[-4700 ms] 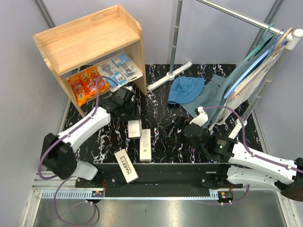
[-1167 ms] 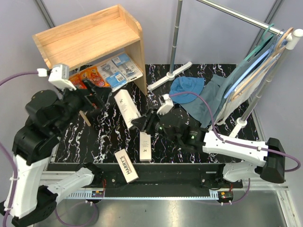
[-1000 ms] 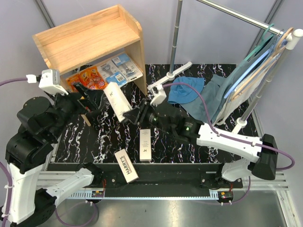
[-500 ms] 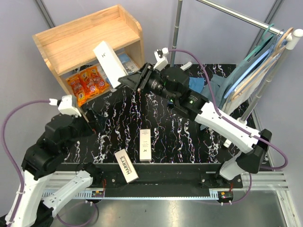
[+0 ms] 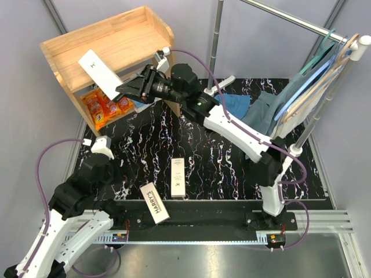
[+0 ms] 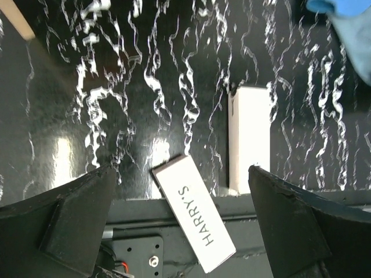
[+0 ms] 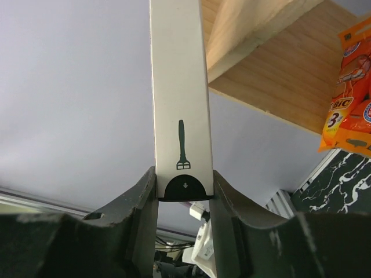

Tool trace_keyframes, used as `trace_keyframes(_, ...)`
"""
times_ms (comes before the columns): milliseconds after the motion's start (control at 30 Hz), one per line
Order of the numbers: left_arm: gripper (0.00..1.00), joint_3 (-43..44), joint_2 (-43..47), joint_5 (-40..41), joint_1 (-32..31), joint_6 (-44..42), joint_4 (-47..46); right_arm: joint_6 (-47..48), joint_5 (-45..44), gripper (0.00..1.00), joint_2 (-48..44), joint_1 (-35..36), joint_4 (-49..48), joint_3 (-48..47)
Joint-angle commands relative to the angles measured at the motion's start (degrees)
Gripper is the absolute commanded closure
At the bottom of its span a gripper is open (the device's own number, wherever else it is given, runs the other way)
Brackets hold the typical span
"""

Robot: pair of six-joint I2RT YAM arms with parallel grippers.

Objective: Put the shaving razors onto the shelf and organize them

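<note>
The long white razor box (image 5: 99, 68) hangs tilted at the far left, its free end up and left. In the top view it crosses the front edge of the shelf (image 5: 124, 36) top board. My right gripper (image 5: 123, 88) is clamped on its lower end. Whether the box touches the wood I cannot tell.

My right wrist view shows what the top view does not. The box (image 7: 179, 98) has a dark half-round end and a small razor drawing, pinched between both fingers (image 7: 145, 197). The wood (image 7: 272, 75) lies to its right. The orange packs (image 7: 351, 110) sit on the lower level, at the far right of that view.

Two more razor boxes lie near on the black marbled table (image 5: 139, 145). A plain white box (image 5: 178, 176) lies flat, and just left of it a HARRY'S box (image 5: 155, 202) lies slanted across the near table edge.

My left gripper (image 6: 181, 174) hovers to the left of these two with its jaws spread wide and empty. The lettering on the HARRY'S box (image 6: 197, 223) reads clearly between the fingers. Bare table stretches from there to the shelf. Blue cloth (image 5: 232, 105) and the rack pole (image 5: 217, 40) crowd the far right.
</note>
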State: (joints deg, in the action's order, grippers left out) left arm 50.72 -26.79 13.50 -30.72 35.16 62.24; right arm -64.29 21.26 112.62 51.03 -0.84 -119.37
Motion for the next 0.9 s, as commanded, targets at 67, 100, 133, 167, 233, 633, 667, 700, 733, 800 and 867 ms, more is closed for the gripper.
trace_keyframes(67, 0.01, -5.27, 2.44, -4.52, 0.05, 2.54, -2.56, -6.89, 4.76, 0.81, 7.34, -0.4, -2.68, -16.82)
trace_keyframes(100, 0.01, -5.19, 2.44, -4.88, 0.13, 2.64, -2.56, -7.16, 4.67, 0.81, 8.31, -0.4, -2.07, -18.86)
trace_keyframes(133, 0.01, -5.1, 2.44, -5.06, 0.05, 2.46, -2.65, -7.42, 4.58, 0.8, 10.49, -0.4, -1.45, -20.88)
trace_keyframes(167, 0.01, -5.02, 2.44, -4.97, 0.05, 2.29, -2.65, -8.38, 4.15, 0.8, 11.56, -0.4, -0.4, -24.3)
trace_keyframes(233, 0.01, -5.1, 2.18, -5.06, 0.05, 1.93, -3.0, -10.49, 3.45, 0.8, 14.19, -0.4, -0.04, -26.87)
trace_keyframes(633, 0.01, -5.46, 2.35, -5.23, 0.05, 1.85, -3.26, -17.09, -5.34, 0.8, 23.78, -0.05, 5.23, -39.7)
trace_keyframes(667, 0.01, -5.46, 2.44, -5.23, 0.05, 1.76, -3.18, -17.36, -5.61, 0.8, 24.22, -0.05, 5.24, -39.88)
trace_keyframes(700, 0.01, -5.46, 2.53, -5.23, 0.05, 1.84, -3.18, -17.88, -5.87, 0.8, 24.49, -0.05, 5.24, -39.89)
trace_keyframes(733, 0.01, -5.46, 2.53, -5.23, 0.13, 1.76, -3.26, -17.97, -6.05, 0.8, 24.49, -0.05, 5.32, -39.71)
trace_keyframes(800, 0.01, -5.46, 2.7, -5.23, 0.05, 1.76, -3.26, -18.85, -5.61, 0.8, 24.75, -0.05, 5.59, -38.75)
trace_keyframes(867, 0.01, -5.54, 2.7, -5.15, 0.05, 1.76, -3.26, -19.29, -5.17, 0.79, 24.84, -0.05, 5.67, -38.31)
